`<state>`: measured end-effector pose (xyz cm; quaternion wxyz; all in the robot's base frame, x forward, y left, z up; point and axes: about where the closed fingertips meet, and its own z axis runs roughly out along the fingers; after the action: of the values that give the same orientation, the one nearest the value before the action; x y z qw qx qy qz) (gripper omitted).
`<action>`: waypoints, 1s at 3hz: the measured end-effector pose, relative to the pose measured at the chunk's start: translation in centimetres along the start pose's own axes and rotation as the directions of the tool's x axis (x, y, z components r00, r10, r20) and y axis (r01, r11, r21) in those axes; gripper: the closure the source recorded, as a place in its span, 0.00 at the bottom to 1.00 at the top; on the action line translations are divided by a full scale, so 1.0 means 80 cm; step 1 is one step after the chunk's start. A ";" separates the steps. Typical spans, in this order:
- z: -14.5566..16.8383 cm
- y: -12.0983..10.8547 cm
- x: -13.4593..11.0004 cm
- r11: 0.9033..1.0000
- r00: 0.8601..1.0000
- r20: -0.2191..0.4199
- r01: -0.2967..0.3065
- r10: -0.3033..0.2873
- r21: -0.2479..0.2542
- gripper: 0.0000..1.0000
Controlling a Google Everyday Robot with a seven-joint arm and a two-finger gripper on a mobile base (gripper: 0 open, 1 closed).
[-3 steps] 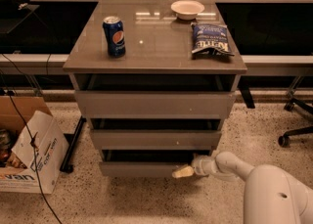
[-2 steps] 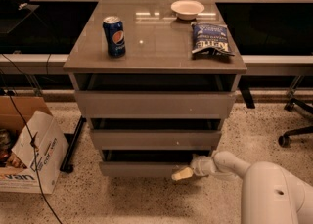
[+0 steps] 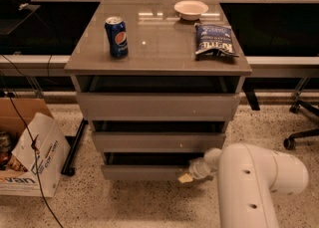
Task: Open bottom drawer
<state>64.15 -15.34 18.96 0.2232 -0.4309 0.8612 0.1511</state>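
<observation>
The bottom drawer (image 3: 142,172) is the lowest, shortest grey-brown front of the cabinet, with a dark gap above its top edge. My gripper (image 3: 186,177) sits at the drawer's right end, its pale tip against the front near the top edge. My white arm (image 3: 254,182) reaches in from the lower right and hides the drawer's right corner.
The middle drawer (image 3: 158,142) and top drawer (image 3: 158,106) sit above. On the cabinet top stand a Pepsi can (image 3: 116,37), a white bowl (image 3: 191,9) and a chip bag (image 3: 214,40). A cardboard box (image 3: 29,155) and cables lie left; a chair base (image 3: 301,135) stands right.
The arm has swung a little closer to the camera and fills more of the lower right. The gripper stays at the drawer's right end; the drawer shows no clear movement.
</observation>
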 end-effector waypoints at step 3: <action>-0.008 0.015 0.018 0.998 0.991 -0.122 0.059 -0.060 -0.011 0.82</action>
<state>62.25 -15.85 18.84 0.1729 -0.4657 0.8594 0.1211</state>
